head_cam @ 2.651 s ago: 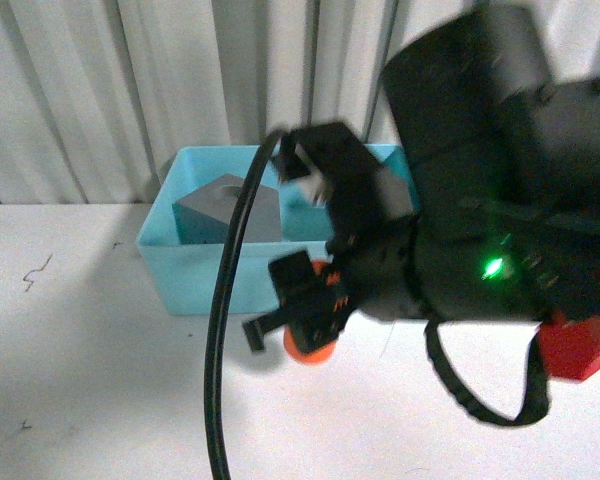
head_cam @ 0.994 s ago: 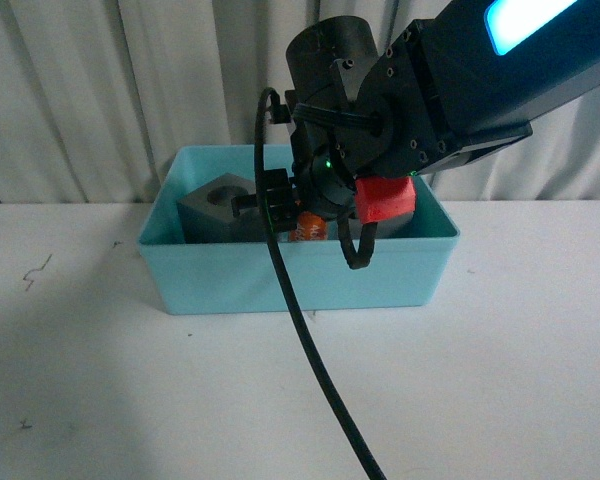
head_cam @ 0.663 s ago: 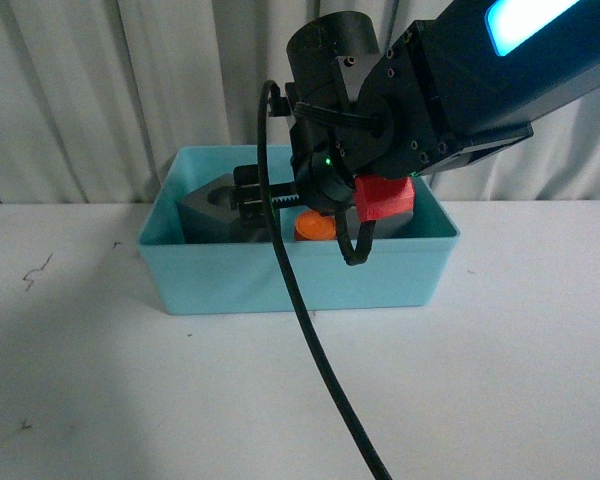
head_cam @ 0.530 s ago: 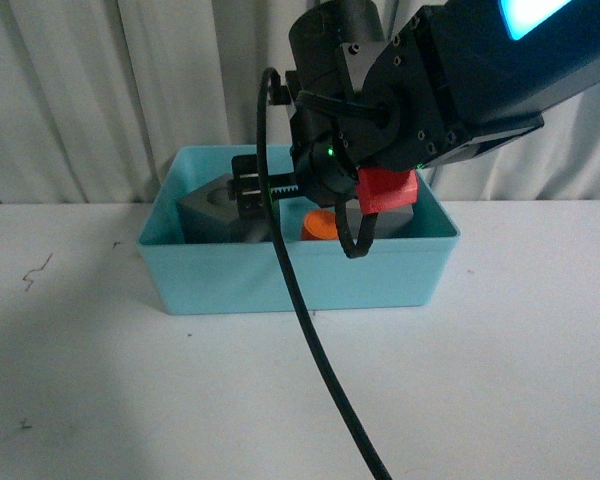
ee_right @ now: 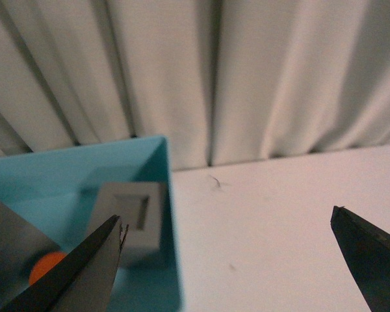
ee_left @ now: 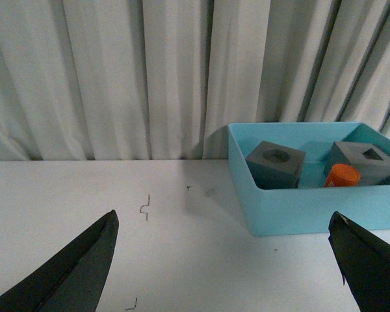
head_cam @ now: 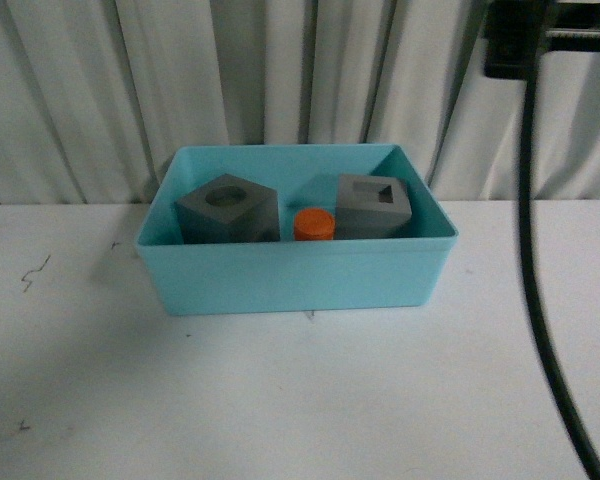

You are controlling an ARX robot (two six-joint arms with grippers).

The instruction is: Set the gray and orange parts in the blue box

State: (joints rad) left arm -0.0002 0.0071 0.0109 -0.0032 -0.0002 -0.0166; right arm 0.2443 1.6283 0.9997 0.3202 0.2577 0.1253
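The box (head_cam: 298, 275) sat at the centre of the front view, on the white table (head_cam: 280, 400) before a pale curtain (head_cam: 100, 90). All three parts lay inside it. The cube with the round recess (head_cam: 228, 208) stood at the left of the box, tilted a little; the cube with the square recess (head_cam: 373, 206) stood at the right; the orange cylinder (head_cam: 314, 224) stood upright between them, just beside each (whether it touched either could not be told). No numerals could be read on it from here.

Nothing of the task showed on the table outside the box, so the placing looked done. What remained, as a judgement, was only for the arms to draw clear and rest.

The left gripper (ee_left: 231, 260) looked across the table at the box from well apart, its two dark fingers spread wide to the lower corners of its own view and holding nothing. The right gripper (ee_right: 237, 260) was high up, well to the right of the box, fingers likewise wide apart and empty, the square-recess cube and a sliver of orange showing at the lower left of that view. In the front view only a black cable (head_cam: 540, 300) ran down the right side, with a dark piece of the arm at the upper right.
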